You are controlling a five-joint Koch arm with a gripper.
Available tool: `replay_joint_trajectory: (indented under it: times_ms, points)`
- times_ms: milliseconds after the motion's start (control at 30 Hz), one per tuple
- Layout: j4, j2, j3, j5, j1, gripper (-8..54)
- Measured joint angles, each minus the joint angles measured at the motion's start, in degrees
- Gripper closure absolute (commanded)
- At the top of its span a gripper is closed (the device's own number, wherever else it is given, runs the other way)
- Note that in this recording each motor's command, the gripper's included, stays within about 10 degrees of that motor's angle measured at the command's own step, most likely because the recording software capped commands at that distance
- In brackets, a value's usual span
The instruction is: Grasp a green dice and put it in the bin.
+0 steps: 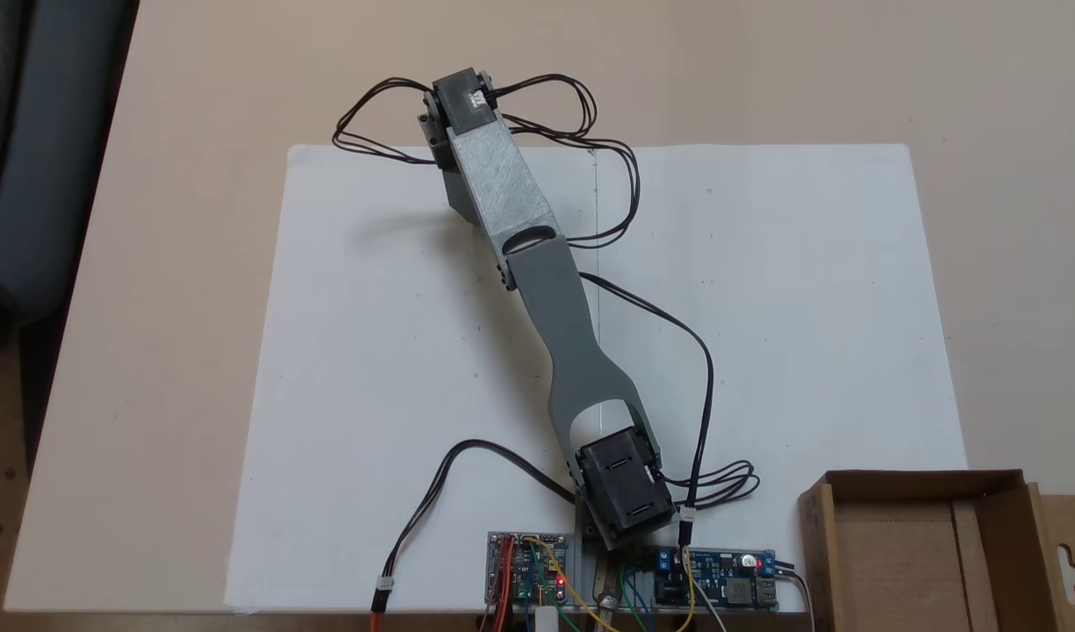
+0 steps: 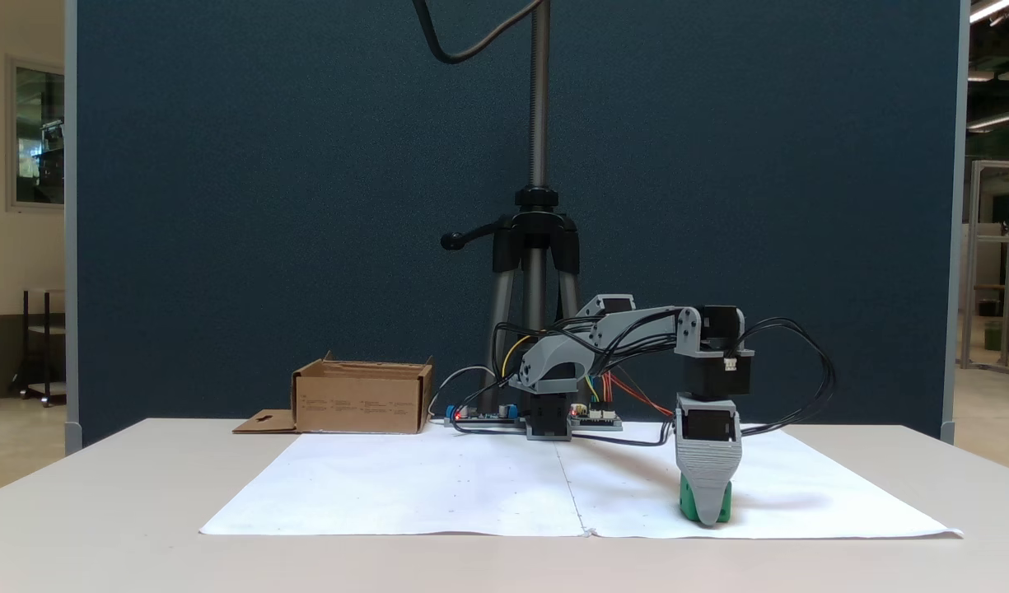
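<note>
In a fixed view from the table's side, my gripper points straight down with its tip on the white paper. One grey finger faces the camera and covers the other jaw, so the gap between them is hidden. The green dice sits on the paper right at that tip, with green showing on both sides of the finger. In a fixed view from above, the outstretched arm covers both gripper and dice. The bin is an open brown cardboard box beside the arm's base, seen at the far left in the side view.
A white paper sheet covers the middle of the beige table. Circuit boards and loose black cables lie by the arm's base. A tripod stands behind the table before a dark blue partition.
</note>
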Motion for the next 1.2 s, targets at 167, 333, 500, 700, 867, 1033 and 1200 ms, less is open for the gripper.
replay_joint_trajectory:
  times_ms: [167, 333, 500, 700, 867, 1033, 1200]
  points:
    - [-0.2, 0.2, 0.0, 0.0, -0.2, 33.3]
    - [-0.2, 0.2, 0.0, 0.0, -0.2, 33.8]
    - [-0.1, 0.2, 0.0, 0.0, 0.1, 33.8]
    - [0.6, 1.2, 1.6, 0.0, 0.2, 33.8]
    - [2.3, 9.0, 11.6, 0.0, 1.8, 33.8]
    - [2.5, 21.4, 18.7, -0.7, 9.9, 33.8]
    - [3.3, 38.3, 32.7, -8.2, 21.1, 33.8]
